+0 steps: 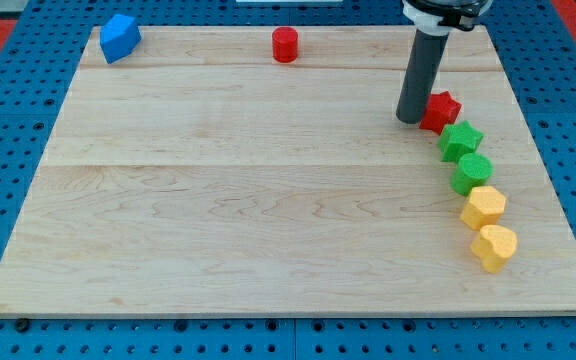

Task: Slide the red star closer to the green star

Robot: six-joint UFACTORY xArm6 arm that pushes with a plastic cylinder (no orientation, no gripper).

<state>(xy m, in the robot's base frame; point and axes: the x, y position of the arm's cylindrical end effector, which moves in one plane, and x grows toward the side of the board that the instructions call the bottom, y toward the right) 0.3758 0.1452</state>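
The red star (441,110) lies at the view's right, just above and left of the green star (460,140); the two look to be touching or nearly so. My tip (410,119) is on the board right at the red star's left side, against it. The dark rod rises from there to the view's top edge.
Below the green star runs a curved line of blocks: a green cylinder (473,172), a yellow hexagon (484,207) and a yellow heart (495,247). A red cylinder (285,45) stands at top centre. A blue block (120,37) sits at top left. The wooden board (218,200) ends close to the right of the line.
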